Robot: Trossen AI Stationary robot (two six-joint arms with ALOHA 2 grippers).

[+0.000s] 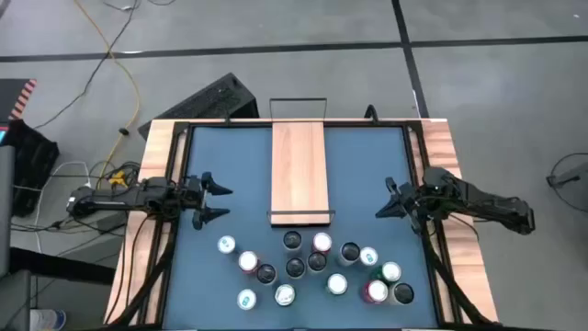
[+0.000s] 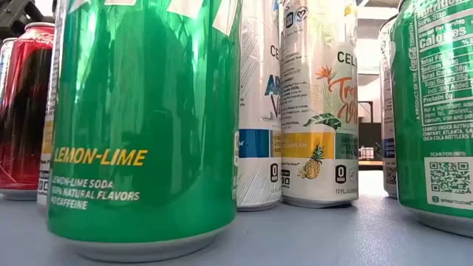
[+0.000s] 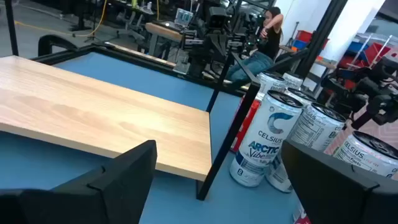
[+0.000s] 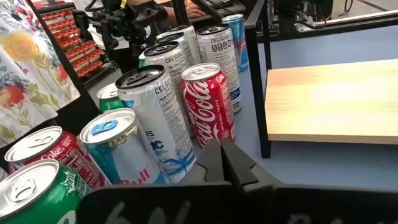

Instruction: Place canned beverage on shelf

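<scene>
The shelf is a long pale wood plank lying along the middle of the blue table, with a thin black wire rail at its far end and at its near end. Nothing stands on it. Several cans stand upright in a cluster on the table near the front edge, just past the shelf's near end. My left gripper is open and empty, left of the shelf's near end. My right gripper is shut and empty, right of the shelf, with a red Coca-Cola can in front of it.
Pale wooden strips edge the table on the left and right. Bare blue table lies on both sides of the shelf. A black wedge-shaped box and cables lie on the floor beyond the far edge. A person shows in the room behind.
</scene>
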